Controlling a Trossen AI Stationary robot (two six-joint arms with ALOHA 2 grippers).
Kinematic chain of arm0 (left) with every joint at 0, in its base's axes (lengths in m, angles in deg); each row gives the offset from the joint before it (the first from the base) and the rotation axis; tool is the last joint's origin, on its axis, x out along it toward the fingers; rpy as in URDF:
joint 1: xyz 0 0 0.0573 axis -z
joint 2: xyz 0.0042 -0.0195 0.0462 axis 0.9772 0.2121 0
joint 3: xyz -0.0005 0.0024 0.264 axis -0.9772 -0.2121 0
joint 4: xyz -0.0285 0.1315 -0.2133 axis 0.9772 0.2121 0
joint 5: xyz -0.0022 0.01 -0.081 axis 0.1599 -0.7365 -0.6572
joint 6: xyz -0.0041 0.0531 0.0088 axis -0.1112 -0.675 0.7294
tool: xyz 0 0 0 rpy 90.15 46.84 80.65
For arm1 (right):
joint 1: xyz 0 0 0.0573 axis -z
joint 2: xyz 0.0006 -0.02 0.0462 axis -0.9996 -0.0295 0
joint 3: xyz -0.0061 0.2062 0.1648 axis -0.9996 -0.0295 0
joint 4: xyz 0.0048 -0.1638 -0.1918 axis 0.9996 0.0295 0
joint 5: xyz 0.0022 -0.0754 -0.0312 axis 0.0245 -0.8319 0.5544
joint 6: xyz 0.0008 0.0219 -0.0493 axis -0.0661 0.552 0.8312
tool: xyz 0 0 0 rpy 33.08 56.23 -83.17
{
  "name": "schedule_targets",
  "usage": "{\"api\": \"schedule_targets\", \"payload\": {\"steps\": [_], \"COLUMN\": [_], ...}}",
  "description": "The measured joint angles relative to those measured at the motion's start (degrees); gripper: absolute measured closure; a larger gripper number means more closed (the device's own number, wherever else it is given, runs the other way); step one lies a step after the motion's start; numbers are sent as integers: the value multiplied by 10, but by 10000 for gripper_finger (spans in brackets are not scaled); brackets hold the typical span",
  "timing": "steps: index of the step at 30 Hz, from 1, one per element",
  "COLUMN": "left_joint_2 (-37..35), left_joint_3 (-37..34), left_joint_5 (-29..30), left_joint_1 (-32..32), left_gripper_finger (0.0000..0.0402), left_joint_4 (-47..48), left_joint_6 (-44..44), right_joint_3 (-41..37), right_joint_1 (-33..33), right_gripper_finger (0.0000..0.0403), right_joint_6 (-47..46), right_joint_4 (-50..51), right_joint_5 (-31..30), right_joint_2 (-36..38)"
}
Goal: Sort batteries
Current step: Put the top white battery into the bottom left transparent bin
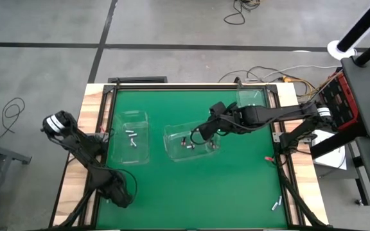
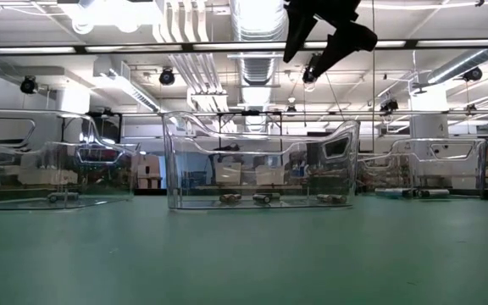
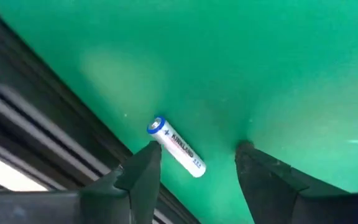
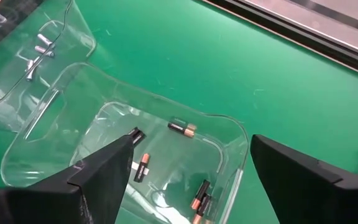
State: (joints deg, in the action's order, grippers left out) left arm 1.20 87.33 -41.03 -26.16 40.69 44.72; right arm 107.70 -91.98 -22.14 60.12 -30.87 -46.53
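A white battery (image 3: 178, 149) with a blue end lies on the green mat (image 1: 191, 186) at its near left corner. My left gripper (image 3: 197, 152) is open just above it, one finger on each side. My right gripper (image 4: 194, 138) hangs open above the middle clear bin (image 1: 190, 144). Several black-and-copper batteries (image 4: 183, 128) lie on that bin's floor. The left bin (image 1: 132, 138) holds a few silvery batteries (image 4: 39, 48). Two more batteries (image 1: 276, 205) lie on the mat near its near right corner. My left gripper has one finger (image 3: 146, 163) close beside the white battery's side near its blue end (image 3: 157, 127). I cannot tell whether it touches. The battery lies flat on the mat, slanting across the gap between the fingers.
A third clear bin (image 1: 252, 98) stands at the mat's far right. A small red object (image 1: 268, 158) lies by the right edge. The table's dark frame rail (image 3: 55, 124) runs close beside the white battery. Open mat stretches along the near side.
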Motion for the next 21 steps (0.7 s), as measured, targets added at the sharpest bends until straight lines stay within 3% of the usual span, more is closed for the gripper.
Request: {"api": "schedule_targets", "payload": {"steps": [5,15,21], "left_joint_2": [0,1,-3], "left_joint_3": [-14,-9,12], "left_joint_5": [-2,22,48], "left_joint_1": [0,1,5], "left_gripper_finger": [249,387,385], "left_joint_4": [-38,-42,-15], "left_joint_6": [0,-4,-16], "right_joint_3": [0,0,0], "right_joint_1": [-6,-7,-7], "right_gripper_finger": [95,100,88], "right_joint_6": [4,8,14], "right_joint_4": [0,0,1], "right_joint_5": [6,10,31], "right_joint_2": [0,0,17]}}
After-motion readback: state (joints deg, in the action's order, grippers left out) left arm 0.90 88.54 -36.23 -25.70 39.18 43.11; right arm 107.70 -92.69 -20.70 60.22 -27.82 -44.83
